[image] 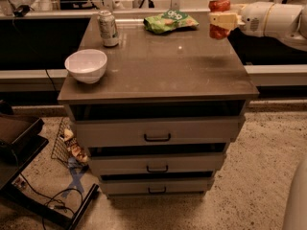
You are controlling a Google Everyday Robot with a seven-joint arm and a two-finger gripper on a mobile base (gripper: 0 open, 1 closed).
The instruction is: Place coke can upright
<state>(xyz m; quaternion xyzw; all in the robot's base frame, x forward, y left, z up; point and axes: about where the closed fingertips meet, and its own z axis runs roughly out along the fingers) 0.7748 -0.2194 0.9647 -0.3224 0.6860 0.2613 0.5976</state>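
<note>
Currently I have the pale gripper clamped across the middle of the small red-orange aluminium coke can, held roughly upright in the air at the far right corner of the brown cabinet surface. A crumpled green snack bag lies just left.

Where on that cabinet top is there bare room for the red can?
Bare: the middle and front right of the cabinet top, between the white bowl on the left and the chip bag behind. Crowded: the back left, by the pale green can. The gripper holds the coke can by the back right corner.
</note>
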